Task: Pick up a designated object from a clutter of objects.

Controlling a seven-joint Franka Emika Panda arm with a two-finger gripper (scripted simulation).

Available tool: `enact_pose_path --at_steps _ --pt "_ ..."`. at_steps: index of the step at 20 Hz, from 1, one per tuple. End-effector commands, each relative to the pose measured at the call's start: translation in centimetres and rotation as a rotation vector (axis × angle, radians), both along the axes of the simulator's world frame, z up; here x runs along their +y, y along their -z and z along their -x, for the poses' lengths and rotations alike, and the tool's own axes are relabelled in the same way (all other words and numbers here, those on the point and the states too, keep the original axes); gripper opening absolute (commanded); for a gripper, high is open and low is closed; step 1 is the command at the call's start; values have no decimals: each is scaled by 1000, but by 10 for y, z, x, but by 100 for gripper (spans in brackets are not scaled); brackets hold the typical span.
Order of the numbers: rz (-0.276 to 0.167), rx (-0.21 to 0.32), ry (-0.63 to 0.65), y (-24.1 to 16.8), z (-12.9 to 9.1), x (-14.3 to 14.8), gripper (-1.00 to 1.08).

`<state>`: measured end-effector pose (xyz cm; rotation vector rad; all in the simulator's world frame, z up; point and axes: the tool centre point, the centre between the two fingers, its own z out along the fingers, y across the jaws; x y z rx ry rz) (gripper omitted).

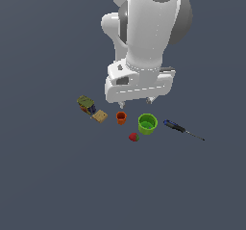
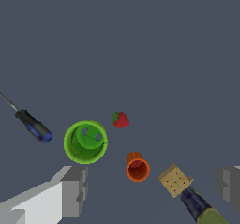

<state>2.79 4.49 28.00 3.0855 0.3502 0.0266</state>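
Note:
The screwdriver (image 1: 173, 126), with a blue-and-black handle and a thin dark shaft, lies flat on the floor at the exterior view's right end of the clutter. It also shows in the wrist view (image 2: 33, 126). My gripper (image 1: 136, 100) hangs open and empty above the floor, behind the green cup (image 1: 147, 123) and orange cup (image 1: 121, 118), well apart from the screwdriver. In the wrist view the gripper (image 2: 152, 188) has its fingers (image 2: 75, 190) spread wide, with nothing between them.
A red strawberry (image 1: 134, 137) lies in front of the cups. A tan block (image 1: 100, 116) and an olive-and-blue box (image 1: 86, 104) lie at the exterior view's left. In the wrist view the green cup (image 2: 85, 142), orange cup (image 2: 137, 167), strawberry (image 2: 120, 120) and block (image 2: 175, 180) show.

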Motion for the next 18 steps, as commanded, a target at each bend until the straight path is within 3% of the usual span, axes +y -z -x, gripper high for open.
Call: enact_pose_path --at_steps 1,8,18 --pt "9 4 -78 20 -6 25 100" --pt "23 17 -357 92 -12 116 100" --pt "-2 30 -692 181 16 231 100"
